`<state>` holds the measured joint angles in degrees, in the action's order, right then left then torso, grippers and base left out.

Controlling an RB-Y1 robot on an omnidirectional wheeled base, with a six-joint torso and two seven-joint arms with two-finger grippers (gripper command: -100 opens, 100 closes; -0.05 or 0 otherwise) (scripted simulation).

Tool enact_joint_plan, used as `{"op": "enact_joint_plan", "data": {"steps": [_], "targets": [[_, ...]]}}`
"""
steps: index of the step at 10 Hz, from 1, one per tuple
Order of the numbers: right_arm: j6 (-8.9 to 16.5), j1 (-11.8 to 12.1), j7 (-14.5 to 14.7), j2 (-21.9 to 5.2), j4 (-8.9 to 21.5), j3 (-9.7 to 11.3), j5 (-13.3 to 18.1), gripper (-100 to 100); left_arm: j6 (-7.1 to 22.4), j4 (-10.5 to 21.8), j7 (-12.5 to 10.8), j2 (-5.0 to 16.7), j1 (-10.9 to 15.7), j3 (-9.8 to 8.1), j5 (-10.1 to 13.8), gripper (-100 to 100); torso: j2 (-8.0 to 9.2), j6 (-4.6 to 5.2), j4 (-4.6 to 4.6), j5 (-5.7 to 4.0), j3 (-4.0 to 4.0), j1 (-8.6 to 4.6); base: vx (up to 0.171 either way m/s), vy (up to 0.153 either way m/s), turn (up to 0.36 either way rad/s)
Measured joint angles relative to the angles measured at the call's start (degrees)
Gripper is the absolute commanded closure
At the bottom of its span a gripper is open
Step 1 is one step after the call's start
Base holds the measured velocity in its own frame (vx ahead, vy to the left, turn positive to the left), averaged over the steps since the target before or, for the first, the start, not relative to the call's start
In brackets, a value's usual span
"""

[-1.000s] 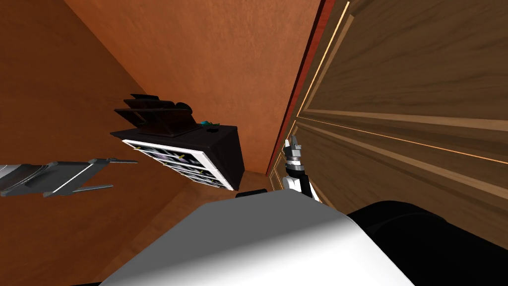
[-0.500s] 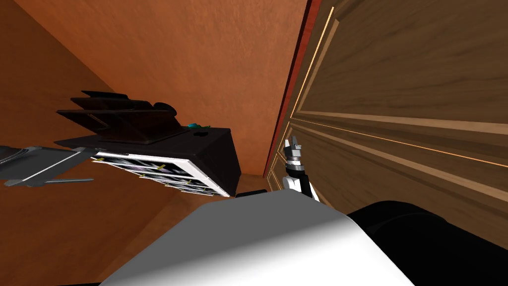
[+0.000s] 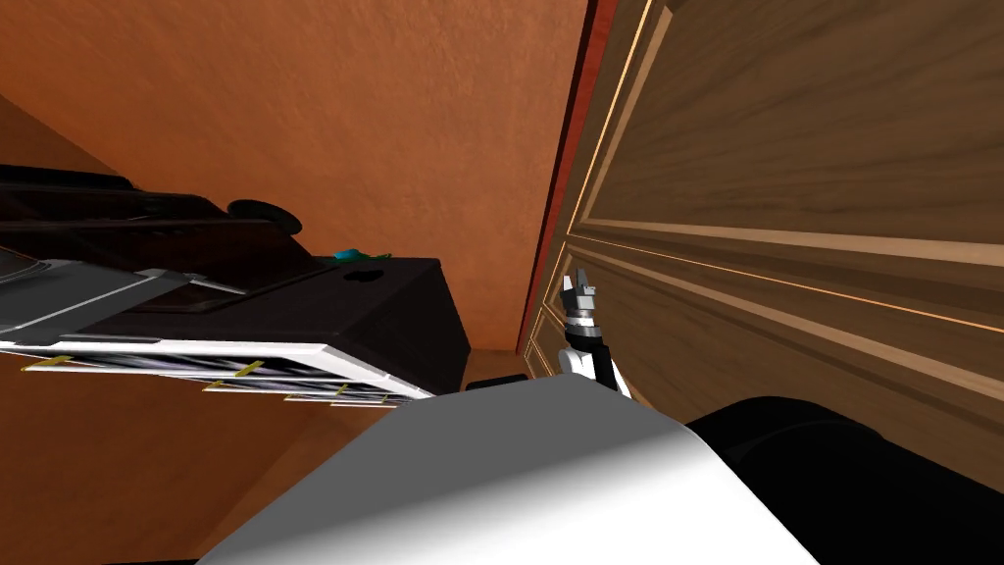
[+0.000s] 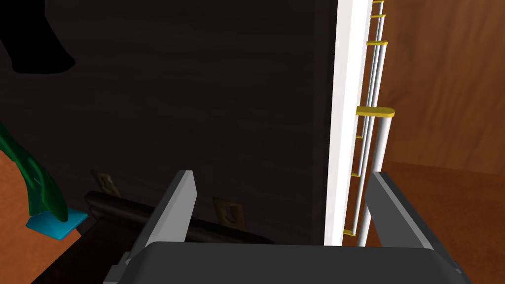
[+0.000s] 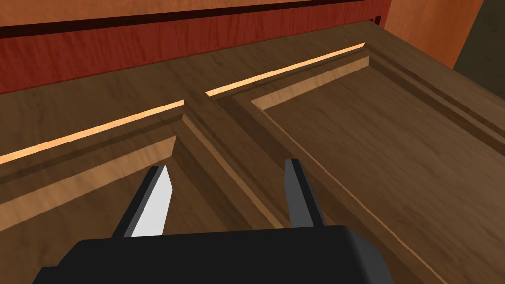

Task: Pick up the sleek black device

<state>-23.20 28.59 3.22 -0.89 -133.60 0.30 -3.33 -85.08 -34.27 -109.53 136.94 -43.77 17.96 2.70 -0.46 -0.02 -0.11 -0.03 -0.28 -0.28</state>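
At the far left, the left gripper [image 4: 281,178] hangs over the top of a dark cabinet [image 3: 407,314], near the front edge. Its two fingers [image 4: 183,202] are spread apart and grasp nothing. The white front of the cabinet has a row of drawers [image 3: 294,368] with small yellow handles [image 4: 375,112]. I cannot tell what is inside the drawers.

On the left part of the cabinet top stands a dark rack [image 3: 147,231] with several slanted shelves. In the left wrist view its base lies just in front of the gripper, between the fingers and the rest of the top. It carries two small brass-coloured plates [image 4: 228,215]. A black round thing [image 3: 263,214] rests at the right end of the rack; what it is I cannot tell.

Further right, at the back edge of the top, is a small teal and green object [image 3: 345,256]. Just beside it, towards the front and near the right end of the top, lies the sleek black device [image 3: 363,276], flat on the bare surface. In the left wrist view it shows as a black shape [image 4: 37,49], well apart from the fingers, with the teal object [image 4: 44,207] nearer to them.

Behind the cabinet is an orange-brown wall [image 3: 392,118]. To the right comes a red-brown frame [image 3: 567,186] and then a brown panelled door [image 3: 804,196]. The right gripper [image 3: 578,286] points at this door, close to its lower panels, with its fingers [image 5: 154,199] released and nothing between them.
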Motion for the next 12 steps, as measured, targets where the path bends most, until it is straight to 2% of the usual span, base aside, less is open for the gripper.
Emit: {"op": "enact_joint_plan", "data": {"steps": [1,2,4,5,6,7,8,9,10,12], "targets": [[0.0,0.0,0.0,0.0,0.0,0.0,0.0,0,-1.1,0.9,-1.5,1.6,-0.8,0.38,0.2,-100,-0.07,0.06,-0.02,-0.01,-0.04,-0.01,0.186,-0.037,-0.331],[0.0,0.0,0.0,0.0,0.0,0.0,0.0,0,-3.3,3.5,-3.1,3.2,-3.4,-0.07,1.0,-100,-0.25,0.08,-0.07,-0.01,-0.15,-0.02,0.143,-0.019,-0.099],[0.0,0.0,0.0,0.0,0.0,0.0,0.0,0,-5.3,3.7,-5.6,5.0,-4.2,0.8,1.1,-100,-0.1,0.02,-0.03,0.0,-0.06,-0.04,0.15,-0.046,-0.181],[0.0,0.2,0.0,-0.1,0.2,0.3,0.0,0,-7.1,5.0,-7.2,6.2,-6.4,0.59,1.6,-100,-0.37,0.07,0.05,0.06,-0.16,-0.28,0.129,0.017,-0.283],[0.1,0.3,-0.1,-0.1,0.3,0.4,0.1,0,-8.4,4.0,-8.8,7.2,-6.8,1.34,1.6,-100,-0.58,0.11,0.07,0.05,-0.26,-0.47,0.108,0.004,-0.094],[0.1,0.3,-0.1,-0.1,0.3,0.4,0.1,0,-9.4,4.1,-9.6,7.6,-7.4,1.53,1.6,-100,-0.58,0.03,0.08,0.03,-0.26,-0.58,0.094,-0.037,-0.056],[0.1,0.3,-0.1,-0.1,0.3,0.4,0.1,0,-10.0,2.4,-10.2,8.0,-6.7,2.56,1.2,-100,-0.52,0.05,0.09,-0.01,-0.23,-0.73,0.058,-0.027,-0.042],[0.1,0.3,-0.1,-0.1,0.3,0.4,0.1,0,-11.2,3.5,-10.7,8.1,-8.4,2.11,1.6,-100,-0.41,0.05,0.11,-0.01,-0.16,-0.73,0.038,-0.011,-0.063],[0.1,0.3,-0.1,-0.1,0.3,0.4,0.1,0,-12.0,2.7,-11.2,8.4,-8.5,2.49,1.4,-100,-0.32,0.05,0.14,-0.01,-0.11,-0.7,0.019,-0.002,-0.033],[0.1,0.3,-0.1,-0.1,0.3,0.4,0.1,0,-13.7,3.1,-11.7,8.3,-9.8,2.48,1.5,-100,-0.18,0.03,0.18,0.01,-0.02,-0.63,0.013,0.001,-0.021]]}}
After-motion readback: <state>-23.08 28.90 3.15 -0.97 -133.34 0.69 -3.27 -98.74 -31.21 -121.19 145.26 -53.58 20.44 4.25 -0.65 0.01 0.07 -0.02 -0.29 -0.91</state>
